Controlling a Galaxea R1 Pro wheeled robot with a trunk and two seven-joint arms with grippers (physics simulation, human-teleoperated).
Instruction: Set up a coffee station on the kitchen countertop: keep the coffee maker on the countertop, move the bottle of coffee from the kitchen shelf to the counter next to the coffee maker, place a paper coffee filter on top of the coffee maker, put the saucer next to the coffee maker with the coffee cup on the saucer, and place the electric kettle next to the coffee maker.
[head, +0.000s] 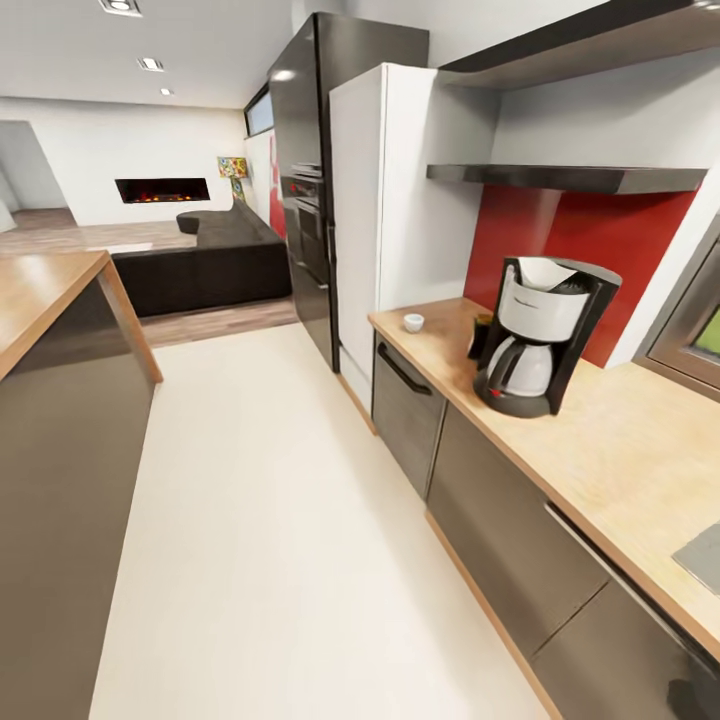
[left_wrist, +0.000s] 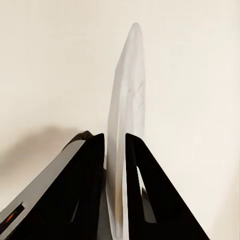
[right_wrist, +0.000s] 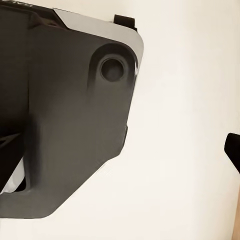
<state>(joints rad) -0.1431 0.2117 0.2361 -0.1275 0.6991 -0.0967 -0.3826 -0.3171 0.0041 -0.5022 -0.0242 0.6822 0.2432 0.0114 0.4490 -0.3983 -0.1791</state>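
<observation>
In the left wrist view my left gripper (left_wrist: 116, 150) is shut on the saucer (left_wrist: 127, 100), a thin white plate seen edge-on above pale floor. In the head view the black coffee maker (head: 540, 335) stands on the kitchen countertop (head: 620, 440), with a white paper coffee filter (head: 545, 272) in its top. A dark bottle of coffee (head: 482, 336) stands just behind it, partly hidden. The white coffee cup (head: 413, 322) sits near the counter's far end. The kitchen shelf (head: 570, 177) hangs above, bare. The electric kettle is out of view. A dark tip (right_wrist: 233, 149) shows at the edge of the right wrist view.
A white fridge (head: 385, 200) and a black oven tower (head: 305, 200) stand beyond the counter. An island counter (head: 50, 290) lines the left side, and a pale floor aisle (head: 270, 520) runs between. A grey inset (head: 703, 556) lies in the worktop at the right. A dark sofa (head: 215, 262) stands far back.
</observation>
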